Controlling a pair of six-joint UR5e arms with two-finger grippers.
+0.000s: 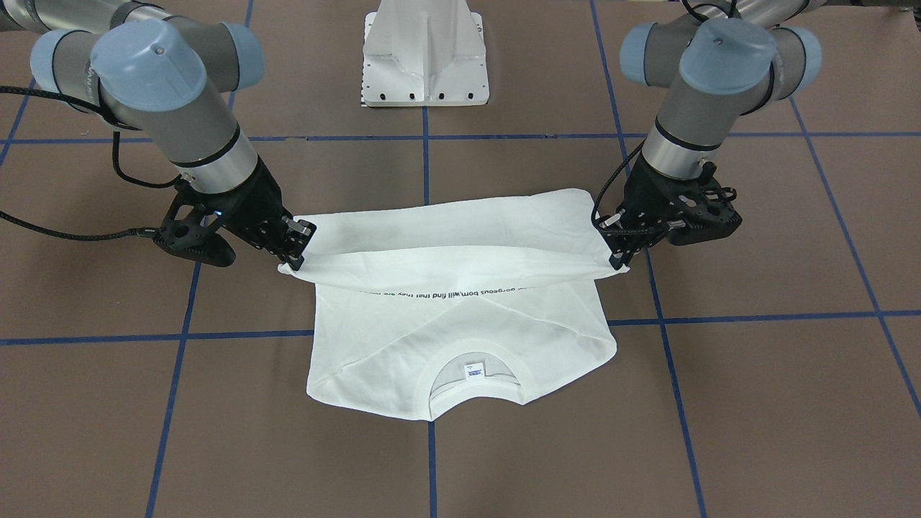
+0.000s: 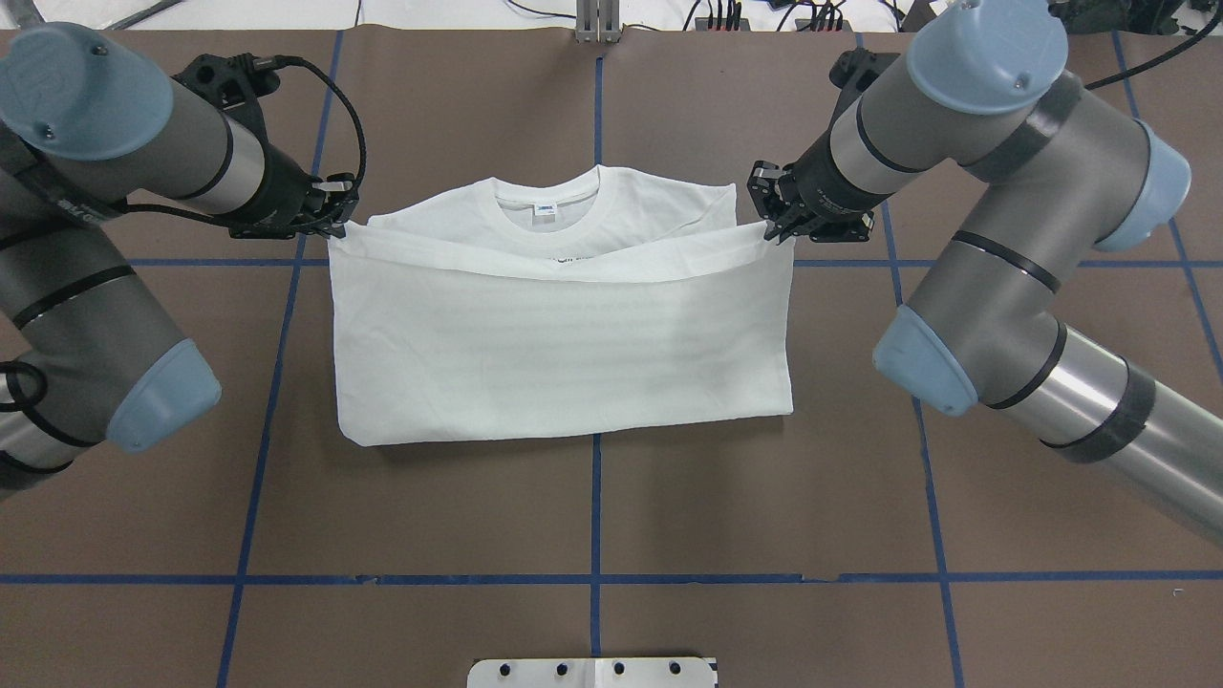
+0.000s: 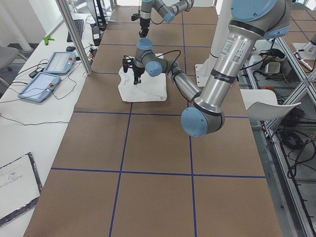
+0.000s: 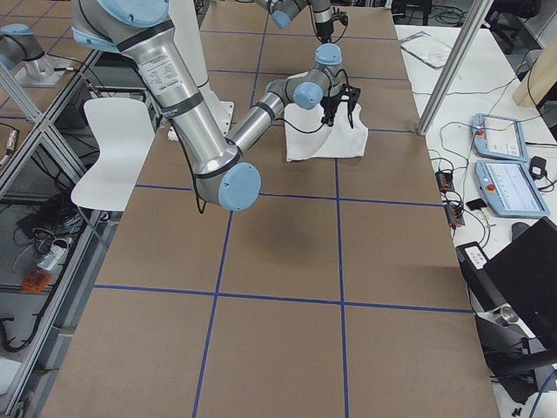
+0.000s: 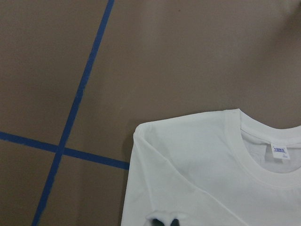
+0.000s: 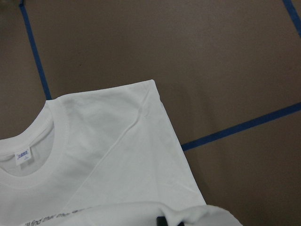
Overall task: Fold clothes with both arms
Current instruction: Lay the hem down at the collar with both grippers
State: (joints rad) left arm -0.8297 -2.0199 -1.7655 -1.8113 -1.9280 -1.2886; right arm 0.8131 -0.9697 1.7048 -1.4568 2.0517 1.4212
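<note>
Left gripper [image 2: 334, 218] and right gripper [image 2: 772, 227] each clench a hem corner of the T-shirt [image 2: 564, 344].
The shirt lies half-folded at the middle of the table [image 2: 669, 506], hem raised near the collar. Likely risks: uneven lowering would skew the fold, and the slack middle could bunch over the print.

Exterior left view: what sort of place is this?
Probably a robotics lab: teach pendants on a side bench, a brown table gridded in blue tape, and aluminium framing.
</note>
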